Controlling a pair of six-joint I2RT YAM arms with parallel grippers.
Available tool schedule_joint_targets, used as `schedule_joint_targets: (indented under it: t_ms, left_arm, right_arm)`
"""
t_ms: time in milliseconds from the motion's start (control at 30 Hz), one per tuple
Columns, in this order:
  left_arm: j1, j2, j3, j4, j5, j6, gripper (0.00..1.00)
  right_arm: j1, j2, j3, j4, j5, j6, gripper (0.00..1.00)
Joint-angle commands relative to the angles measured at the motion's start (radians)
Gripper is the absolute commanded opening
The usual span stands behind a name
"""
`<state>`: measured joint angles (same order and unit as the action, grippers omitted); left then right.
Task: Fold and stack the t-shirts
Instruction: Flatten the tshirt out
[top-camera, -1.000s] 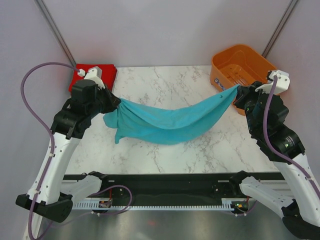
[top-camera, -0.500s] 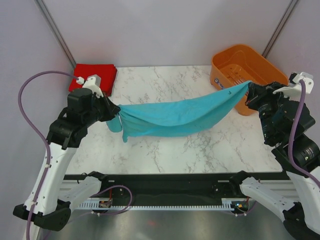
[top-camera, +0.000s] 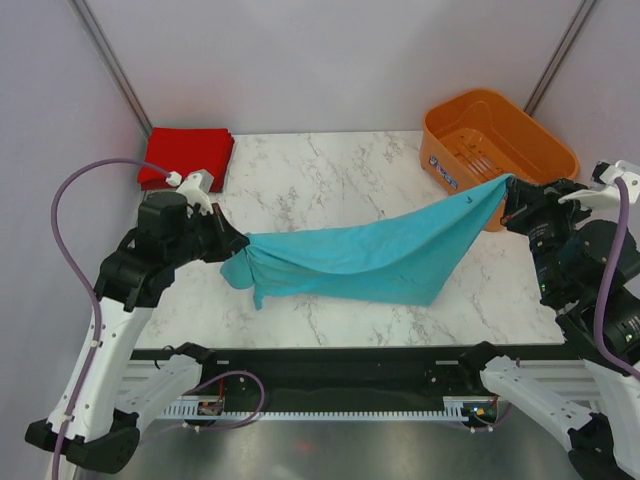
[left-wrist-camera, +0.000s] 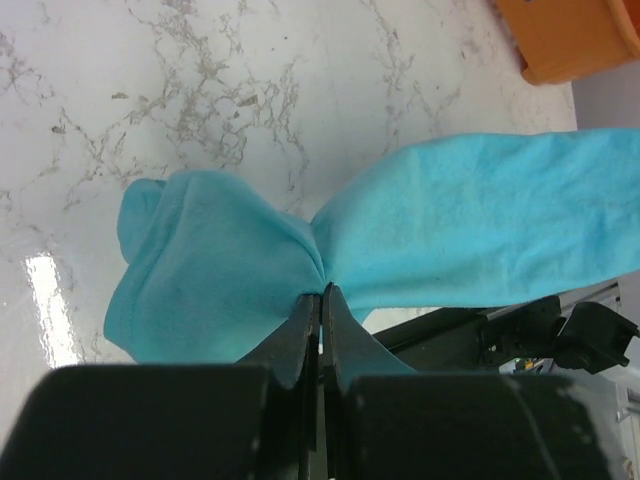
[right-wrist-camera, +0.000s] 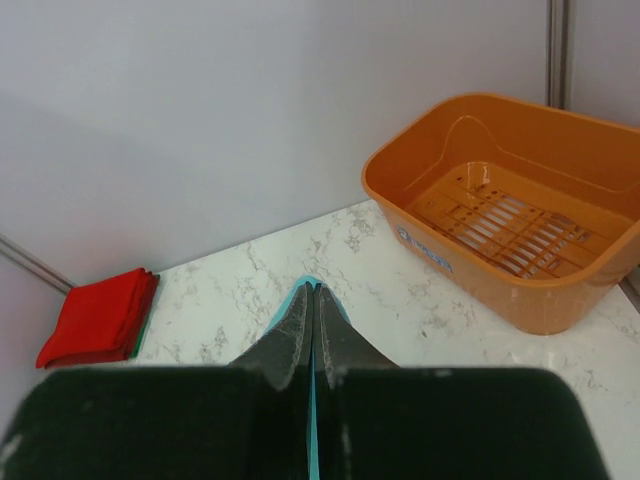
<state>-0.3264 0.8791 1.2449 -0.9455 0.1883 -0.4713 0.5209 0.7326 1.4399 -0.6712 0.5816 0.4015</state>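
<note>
The teal-blue t-shirt (top-camera: 370, 258) hangs stretched between my two grippers above the table, sagging in the middle. My left gripper (top-camera: 232, 243) is shut on its bunched left end, seen in the left wrist view (left-wrist-camera: 322, 292) with the cloth (left-wrist-camera: 470, 235) spreading to both sides. My right gripper (top-camera: 508, 192) is shut on its right end, held higher near the basket; in the right wrist view (right-wrist-camera: 311, 290) only a thin teal edge (right-wrist-camera: 312, 420) shows between the jaws. The red t-shirt (top-camera: 187, 157) lies folded at the back left corner and also shows in the right wrist view (right-wrist-camera: 97, 317).
An orange slotted basket (top-camera: 497, 150) stands at the back right corner, empty, also in the right wrist view (right-wrist-camera: 520, 220). The marble table (top-camera: 330, 170) ends at a black rail in front. Grey walls and two slanted poles enclose the back.
The left gripper has moved toward the near edge with the teal shirt, the right one further right. The shirt is pulled more taut and a lower corner now hangs at the right-centre.
</note>
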Motion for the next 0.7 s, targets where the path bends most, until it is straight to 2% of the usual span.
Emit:
schedule_joint_targets:
  t_ms: [0,100,233,300,333,367,467,567,667]
  left_arm:
    - [0.004,0.056,-0.041,-0.012,-0.010,0.063,0.02]
    - [0.004,0.150,-0.073,-0.004,0.011,0.062,0.02]
    - [0.004,0.268,-0.131,0.147,0.028,0.060,0.06]
    - [0.006,0.329,-0.130,0.194,0.004,0.072,0.15]
    - [0.006,0.410,-0.116,0.208,-0.003,0.079,0.23]
    - [0.006,0.441,-0.083,0.209,-0.015,0.088,0.41]
    - [0.006,0.476,-0.081,0.200,-0.076,0.067,0.57]
    - [0.003,0.396,-0.171,0.205,-0.156,0.037,0.64]
    - [0.003,0.338,-0.286,0.221,-0.171,0.028,0.64]
  right_arm:
    - [0.002,0.040,-0.038,0.065,0.055,-0.045,0.00]
    - [0.002,0.105,-0.091,0.145,0.069,-0.090,0.00]
    - [0.001,0.217,-0.193,0.261,0.073,-0.121,0.00]
    - [0.001,0.304,-0.234,0.315,0.061,-0.122,0.00]
    - [-0.001,0.338,-0.245,0.335,0.040,-0.125,0.00]
    - [-0.001,0.405,-0.259,0.378,0.029,-0.130,0.00]
    - [-0.005,0.561,-0.250,0.426,-0.005,-0.147,0.00]
    - [-0.015,0.713,-0.195,0.421,-0.032,-0.155,0.00]
    - [-0.021,0.826,-0.124,0.420,-0.052,-0.159,0.00]
